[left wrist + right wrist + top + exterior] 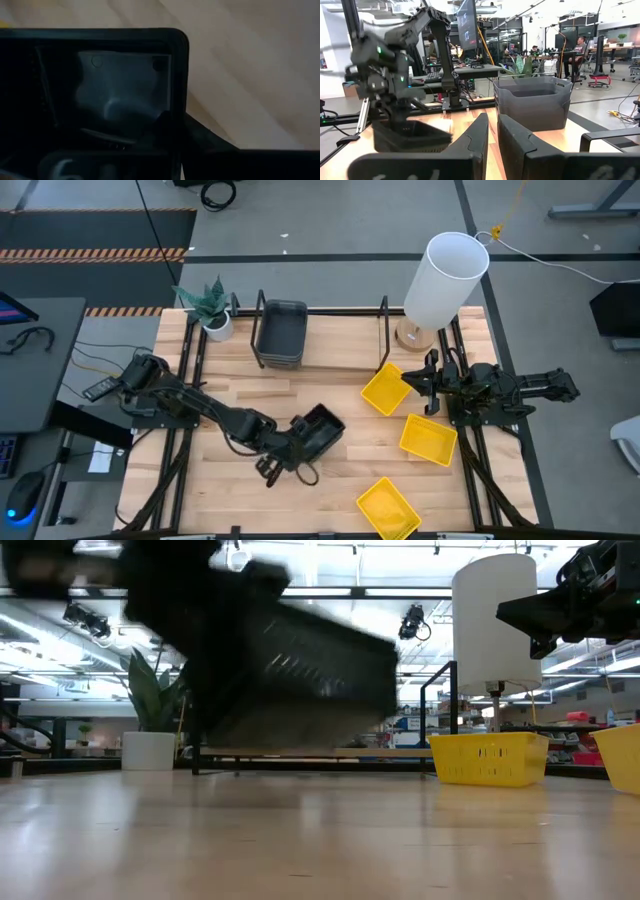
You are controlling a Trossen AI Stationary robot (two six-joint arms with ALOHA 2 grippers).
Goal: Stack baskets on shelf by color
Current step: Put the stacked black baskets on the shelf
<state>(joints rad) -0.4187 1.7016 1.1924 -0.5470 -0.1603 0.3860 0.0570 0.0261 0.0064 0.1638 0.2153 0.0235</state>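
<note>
A: The left gripper (pixel 283 463), low and centre in the overhead frame, is clamped on the rim of a black mesh basket (pixel 318 431), which hangs tilted clear of the table (pixel 330 385). The right gripper (pixel 428 383), at centre right, waits in the air with its fingers nearly together and nothing between them.

B: How will that basket handle?

A: Light and fairly stiff, I'd judge, though a thin mesh wall may flex and swing when pinched at one edge. The rim near a corner looks the best place to hold; the plastic could be a little slippery.

B: And where must it go?

A: The shelf (pixel 322 332) spans the upper middle of the overhead frame. Dark grey baskets (pixel 281 333) already sit stacked at its left end, so the mesh one belongs in a free bay beside them.

B: Anything in the way?

A: Three yellow baskets (pixel 385 390) lie scattered at lower right, one just beside the right gripper. The tall white cylinder (pixel 444 279) stands at the shelf's right end, a potted plant (pixel 211 308) at upper left. The shelf's upright looped ends could catch a tilted basket.
</note>
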